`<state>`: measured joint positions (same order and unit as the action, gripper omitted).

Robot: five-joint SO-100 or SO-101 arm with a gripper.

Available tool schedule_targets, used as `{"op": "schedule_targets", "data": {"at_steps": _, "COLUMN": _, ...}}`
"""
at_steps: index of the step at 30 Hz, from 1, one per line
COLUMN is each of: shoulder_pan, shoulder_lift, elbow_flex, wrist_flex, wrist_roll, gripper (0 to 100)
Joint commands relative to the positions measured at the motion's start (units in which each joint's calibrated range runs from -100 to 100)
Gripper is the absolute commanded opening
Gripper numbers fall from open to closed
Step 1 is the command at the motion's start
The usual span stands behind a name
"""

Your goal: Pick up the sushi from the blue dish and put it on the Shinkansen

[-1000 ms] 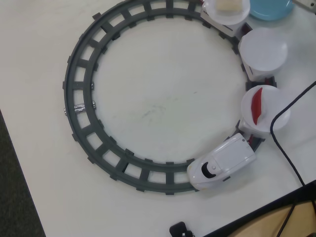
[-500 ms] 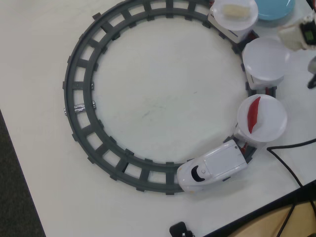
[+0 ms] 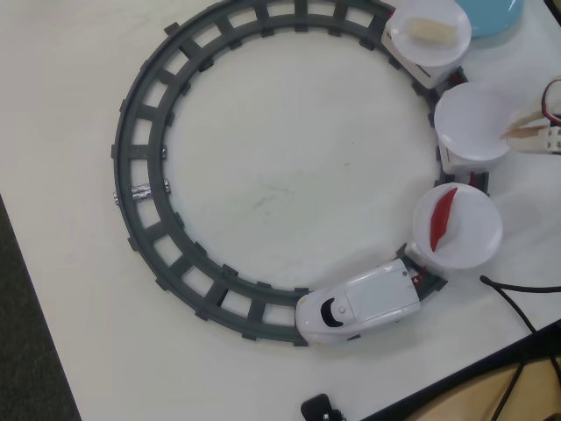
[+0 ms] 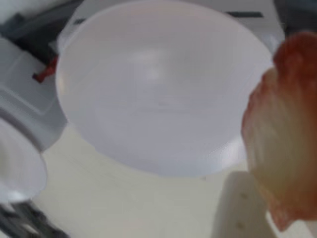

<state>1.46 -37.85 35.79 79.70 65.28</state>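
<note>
So the overhead view looks straight down on the white surface from fairly high up, wide enough to catch the whole grey track loop, though the top touches the frame edge. The wrist view sits super close, angled down, and one white round plate nearly fills it, a bit blurry. Both views share that same middle plate on the right of the overhead shot.
</note>
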Motion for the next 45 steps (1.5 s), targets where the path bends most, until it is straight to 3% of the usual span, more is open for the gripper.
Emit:
{"op": "schedule_targets", "data": {"at_steps": 1, "shoulder_pan": -2.16, "shoulder_lift": -5.11, "elbow_flex": 1.82, "wrist_flex": -0.33, "wrist_roll": 2.99, "gripper": 2}}
{"op": "schedule_targets", "data": {"at_steps": 15, "shoulder_pan": -7.0, "shoulder_lift": -32.42, "elbow_flex": 33.24, "wrist_flex": -27.11, "wrist_roll": 11.49, "gripper": 2}}
{"op": "schedule_targets", "data": {"at_steps": 30, "shoulder_pan": -8.32, "shoulder_lift": -34.17, "elbow_flex": 48.5, "wrist_flex": -49.96, "wrist_roll": 16.79, "gripper": 2}}
{"op": "schedule_targets", "data": {"at_steps": 45, "shoulder_pan": -10.52, "shoulder_lift": -34.17, "elbow_flex": 50.65, "wrist_flex": -51.33, "wrist_roll": 16.21, "gripper": 3}}
